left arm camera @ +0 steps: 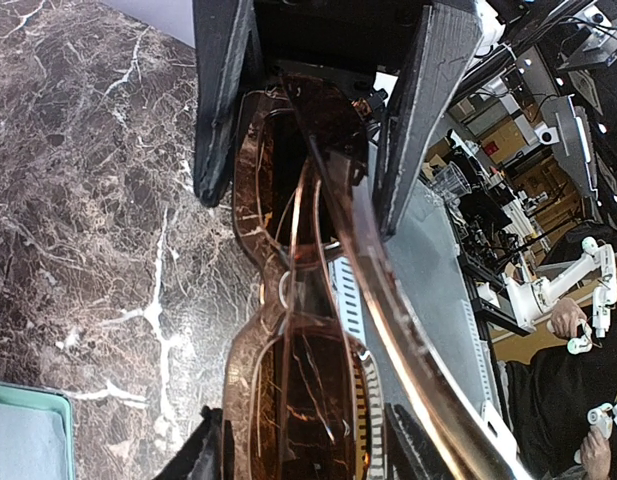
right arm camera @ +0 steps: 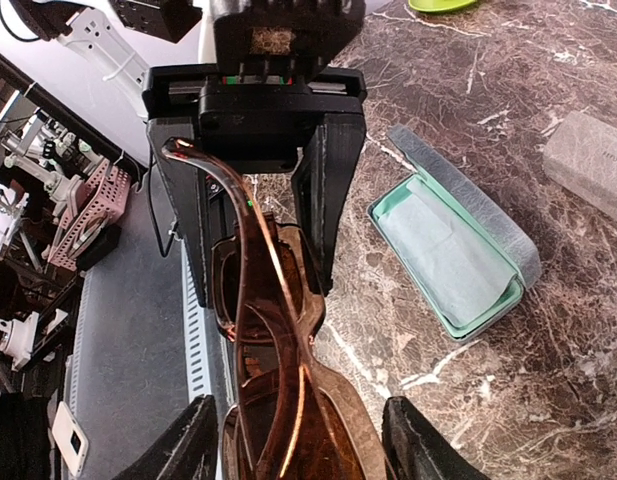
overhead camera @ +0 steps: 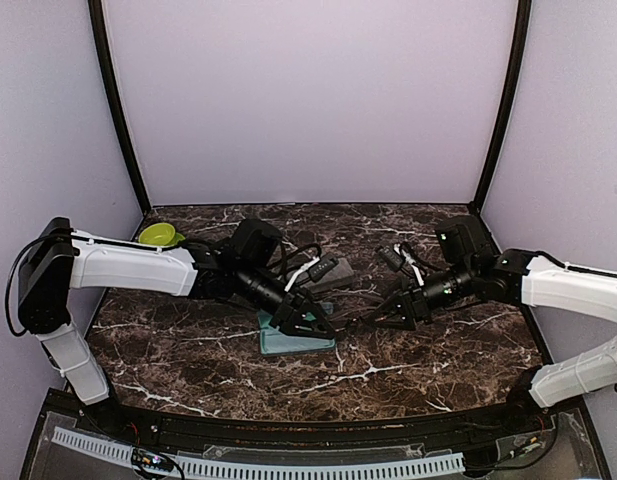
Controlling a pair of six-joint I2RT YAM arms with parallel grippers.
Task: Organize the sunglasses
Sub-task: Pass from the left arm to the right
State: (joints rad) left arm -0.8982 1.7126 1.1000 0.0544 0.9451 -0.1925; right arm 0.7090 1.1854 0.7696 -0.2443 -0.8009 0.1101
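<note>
Over mid desk [overhead camera: 188, 350]: sunglasses [right arm camera: 268, 300] held aloft between both arms.
Notes: left end effector [right arm camera: 260, 282] half-closed, clamping one end of the brown pair. The right end effector [right arm camera: 298, 445] brackets the other end, contact unclear. Probably a steadying hold for folding, with the open case [right arm camera: 468, 195] lying near.

One pair of sunglasses [right arm camera: 278, 330] shows: a translucent amber-brown frame with tinted lenses, one slim temple arching across over them. It is held in the air, one lens end clamped in the left gripper [left arm camera: 300, 210], the other lying between the fingers of the right gripper [right arm camera: 300, 410], contact there unclear
</note>
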